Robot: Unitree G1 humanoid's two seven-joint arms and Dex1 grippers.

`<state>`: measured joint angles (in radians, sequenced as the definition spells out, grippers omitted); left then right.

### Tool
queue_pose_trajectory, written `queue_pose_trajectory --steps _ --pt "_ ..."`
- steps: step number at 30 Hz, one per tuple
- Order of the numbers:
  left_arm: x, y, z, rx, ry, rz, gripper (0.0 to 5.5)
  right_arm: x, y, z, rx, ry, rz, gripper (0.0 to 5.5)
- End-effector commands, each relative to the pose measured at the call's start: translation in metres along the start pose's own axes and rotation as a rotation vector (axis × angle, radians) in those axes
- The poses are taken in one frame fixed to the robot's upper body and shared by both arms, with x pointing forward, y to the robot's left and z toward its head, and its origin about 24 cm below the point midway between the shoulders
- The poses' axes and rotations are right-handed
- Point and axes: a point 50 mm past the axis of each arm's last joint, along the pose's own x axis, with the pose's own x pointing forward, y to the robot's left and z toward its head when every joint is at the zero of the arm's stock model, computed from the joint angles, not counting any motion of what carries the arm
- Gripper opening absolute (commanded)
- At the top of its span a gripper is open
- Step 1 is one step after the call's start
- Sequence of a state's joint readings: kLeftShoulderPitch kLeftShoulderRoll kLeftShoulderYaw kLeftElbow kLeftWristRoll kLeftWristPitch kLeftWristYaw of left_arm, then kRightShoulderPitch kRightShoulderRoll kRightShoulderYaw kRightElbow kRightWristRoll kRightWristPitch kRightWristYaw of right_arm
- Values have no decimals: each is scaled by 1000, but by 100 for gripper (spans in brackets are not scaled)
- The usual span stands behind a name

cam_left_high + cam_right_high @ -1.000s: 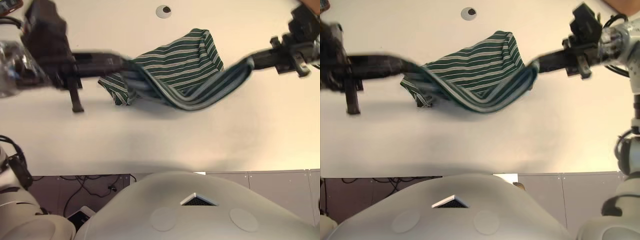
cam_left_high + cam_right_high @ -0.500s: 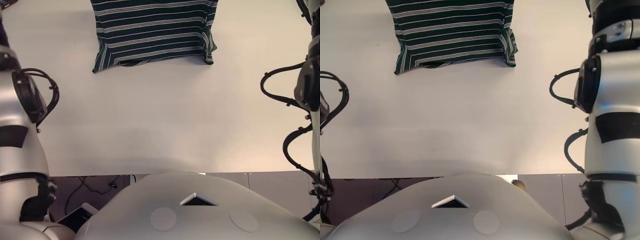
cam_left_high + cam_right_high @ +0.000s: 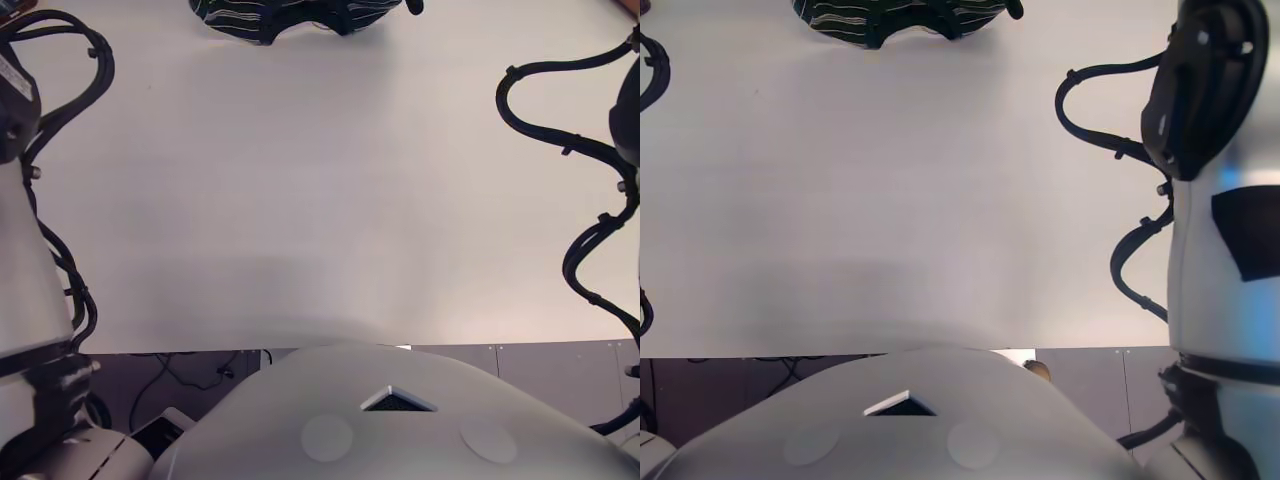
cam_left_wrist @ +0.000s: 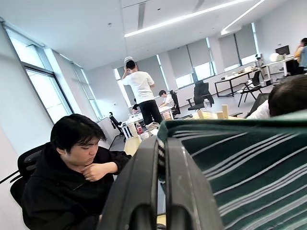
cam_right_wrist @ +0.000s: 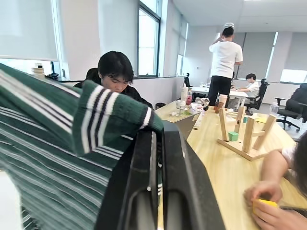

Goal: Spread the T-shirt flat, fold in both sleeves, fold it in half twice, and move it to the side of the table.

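Presently, on view:

**Item 1. shirt** (image 3: 295, 18): dark green with pale stripes. It hangs in the air above the far part of the counter (image 3: 300, 200). Its lower edge is bunched and sags in the middle. I cannot tell whether that edge brushes the surface or hangs just clear of it. Nor can I tell which edge is held, hem or shoulders.

**Item 2. left fingers** (image 4: 139, 191): pressed together on a fold of the striped cloth, which runs off to one side as a taut sheet. They are held high, with the room in plain sight beyond them.

**Item 3. right fingers** (image 5: 136, 196): likewise clamped on the cloth and equally high. A banded corner of fabric has flopped over their top.

**Item 4. left arm** (image 3: 30, 200) and **right arm** (image 3: 1220, 200): upright at either side of the counter.

**Step in hand, as I judge it:** the spreading, with no fold begun yet.

**Handling notes:**
- Hold both grips level and draw them wider apart, so the sag goes out of the middle before anything touches down.
- Let the hanging edge meet the counter first, then draw the grips away from it and down, so the cloth unrolls flat rather than doubling under itself.
- Watch the flopped corner on the right, which could get trapped beneath.
- Land the shirt near enough for both arms to reach the sleeves.
- Part the fingers only once the held edge rests on the surface.
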<state>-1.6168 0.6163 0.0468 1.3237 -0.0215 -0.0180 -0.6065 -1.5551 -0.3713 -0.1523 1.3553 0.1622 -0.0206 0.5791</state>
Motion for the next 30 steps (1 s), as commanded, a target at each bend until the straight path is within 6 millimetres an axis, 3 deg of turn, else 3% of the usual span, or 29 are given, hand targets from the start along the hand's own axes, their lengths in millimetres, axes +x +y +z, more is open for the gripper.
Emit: queue_pose_trajectory --steps 1,4,8,11,14,16,19,22,24,27,30 --pt "-22 3 -3 -16 10 -345 2 -23 -12 -11 -52 82 275 0" --pt "-66 -8 4 -62 -23 -657 2 -55 -21 -20 -79 185 611 0" --pt "-153 -65 3 -114 94 -964 2 -112 -29 -41 -121 415 887 0" --pt "-188 -95 -5 -133 207 -1109 2 -135 -14 -52 -81 490 990 0" --pt "-210 -129 -35 -171 334 -1207 2 -159 15 -70 1 552 1138 0" --pt "-225 -156 -58 -193 419 -1276 2 -180 38 -95 70 619 1240 0" --pt "-244 -179 -80 -216 527 -1320 2 -206 58 -127 105 710 1316 0" --pt "-256 -188 -96 -243 614 -1306 2 -221 71 -152 80 779 1324 0" --pt "-260 -191 -101 -257 635 -1285 40 -224 78 -159 86 784 1299 38" --pt "-264 -192 -103 -261 657 -1259 93 -228 81 -158 94 792 1288 92" --pt "-258 -181 -100 -274 611 -1181 96 -216 63 -146 77 764 1217 150"
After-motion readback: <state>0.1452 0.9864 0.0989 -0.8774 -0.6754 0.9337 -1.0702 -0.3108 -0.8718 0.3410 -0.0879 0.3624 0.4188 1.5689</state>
